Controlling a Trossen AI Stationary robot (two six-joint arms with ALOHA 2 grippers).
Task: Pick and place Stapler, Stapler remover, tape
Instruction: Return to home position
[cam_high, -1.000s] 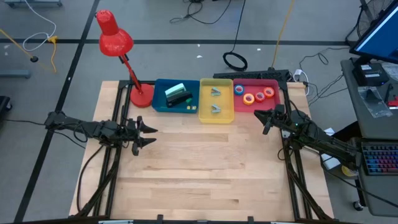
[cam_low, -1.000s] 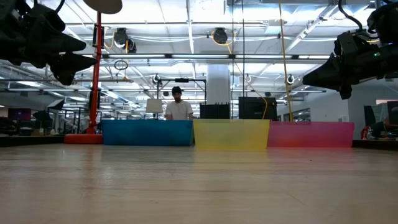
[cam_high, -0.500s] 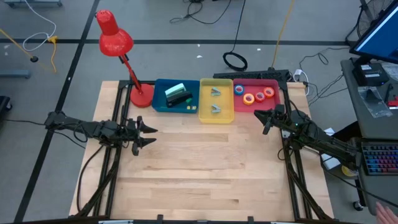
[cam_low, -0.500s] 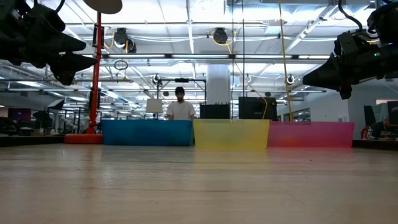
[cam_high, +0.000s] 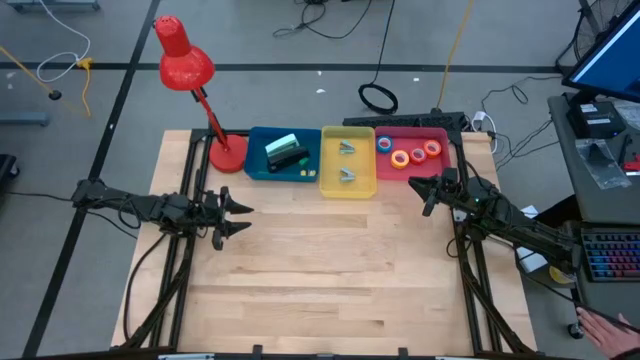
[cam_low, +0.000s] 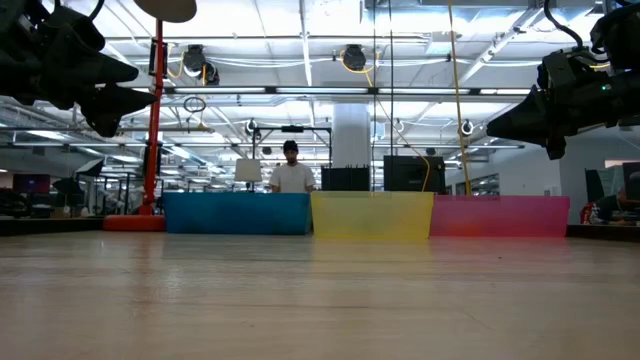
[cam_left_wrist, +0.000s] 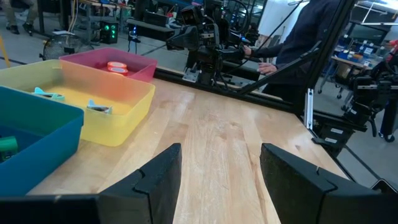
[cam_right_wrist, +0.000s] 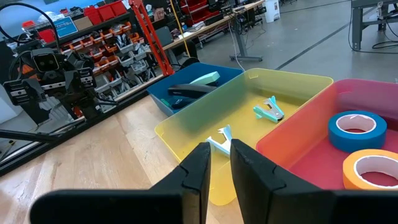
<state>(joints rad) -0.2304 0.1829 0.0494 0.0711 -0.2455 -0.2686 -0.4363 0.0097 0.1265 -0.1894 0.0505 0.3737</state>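
Just beyond the right claw (cam_high: 428, 192), whose fingers are drawn almost together on nothing, sits the red bin (cam_high: 385, 171) with the tape rolls (cam_high: 400, 158) lying flat, holes upward. That claw's own camera catches only the blue roll (cam_right_wrist: 356, 129) whole. The orange roll (cam_right_wrist: 373, 171) is cut off by the edge, and the other two fall outside it. Next along, farther from that claw, the yellow bin (cam_high: 348, 192) holds two light blue staple removers (cam_high: 347, 147) (which way their prongs point is too small to tell from above). Nearest the left claw (cam_high: 235, 217), which hovers spread wide and empty above the table (cam_high: 320, 270), the blue bin (cam_high: 257, 171) holds a dark stapler (cam_high: 288, 158) and a green stapler (cam_high: 281, 143). Both have their long axes running roughly along the row of bins. From table height the bin walls hide all contents.
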